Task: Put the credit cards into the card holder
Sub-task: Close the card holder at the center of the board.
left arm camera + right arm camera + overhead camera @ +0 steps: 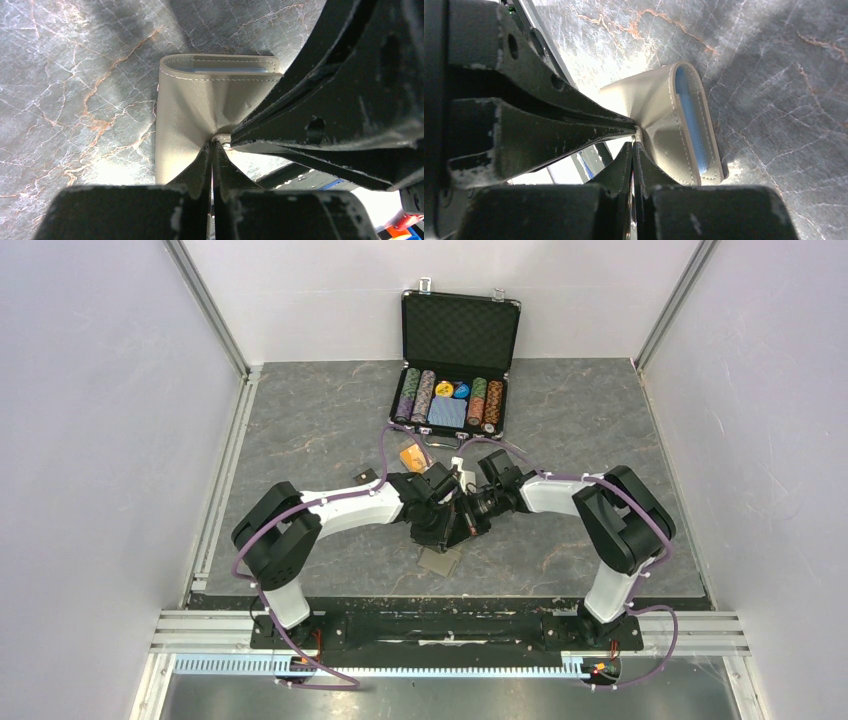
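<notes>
Khaki card holder point(200, 102) is clamped at one spot by left pincer point(212, 146) and right pincer point(634, 139).

— Where can a hand pass?
— Over the left and right stretches of the table point(300, 430). Mid-table, the left gripper point(214, 150) and right gripper point(634, 145) block it, tip to tip, both pinching the card holder point(192, 100).
— Farther back?
— The open poker chip case point(455, 400); an orange card point(412, 456) and a black card point(367, 476) lie between it and the arms.

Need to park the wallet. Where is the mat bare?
Bare: mat left of the poker chip case up to the rail, and right of it. Crowded: centre, with orange card, black card, and left gripper and right gripper shut on the card holder.
</notes>
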`<state>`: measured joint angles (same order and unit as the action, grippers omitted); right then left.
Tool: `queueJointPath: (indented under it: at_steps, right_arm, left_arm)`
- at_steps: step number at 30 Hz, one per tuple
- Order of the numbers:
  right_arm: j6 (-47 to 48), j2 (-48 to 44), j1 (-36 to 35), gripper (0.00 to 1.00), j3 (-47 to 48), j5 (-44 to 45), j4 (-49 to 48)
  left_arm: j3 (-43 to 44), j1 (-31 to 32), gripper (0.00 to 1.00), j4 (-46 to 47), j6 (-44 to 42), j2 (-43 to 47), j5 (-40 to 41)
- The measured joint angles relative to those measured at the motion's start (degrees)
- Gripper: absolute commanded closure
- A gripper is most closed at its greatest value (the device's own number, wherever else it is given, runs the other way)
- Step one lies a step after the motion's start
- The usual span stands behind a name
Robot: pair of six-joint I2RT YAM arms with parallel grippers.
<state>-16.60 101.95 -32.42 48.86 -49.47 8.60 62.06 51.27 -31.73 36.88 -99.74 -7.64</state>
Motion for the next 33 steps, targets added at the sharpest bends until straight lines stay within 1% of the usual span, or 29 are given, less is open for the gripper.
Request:
queueJointPath:
  at_steps: [12, 21, 27, 30, 33]
  right_arm:
    - [0.0, -1.5, -0.1, 1.0, 0.0, -0.9, 2.2]
    - [1.4, 3.7, 0.0, 1.0, 1.2, -2.5, 2.8]
    - [1.3, 4.1, -0.4, 1.0, 1.3, -3.1, 3.9]
    - [0.1, 3.5, -0.3, 1.0, 0.8, -2.2, 3.5]
    - [-2.1, -0.4, 0.8, 1.0, -2.2, 0.2, 1.3]
  left_arm:
    - [0.0, 0.0, 0.98, 0.0, 0.0, 0.0, 0.0]
    - [0.1, 0.2, 0.98, -1.4, 0.0, 0.0, -0.2]
    - [0.1, 0.2, 0.98, -0.7, 0.3, 0.0, -0.2]
    - [0.1, 0.2, 0.98, 0.4, 1.0, 0.0, -0.2]
    - [-0.2, 0.2, 0.98, 2.1, 1.6, 0.0, -0.3]
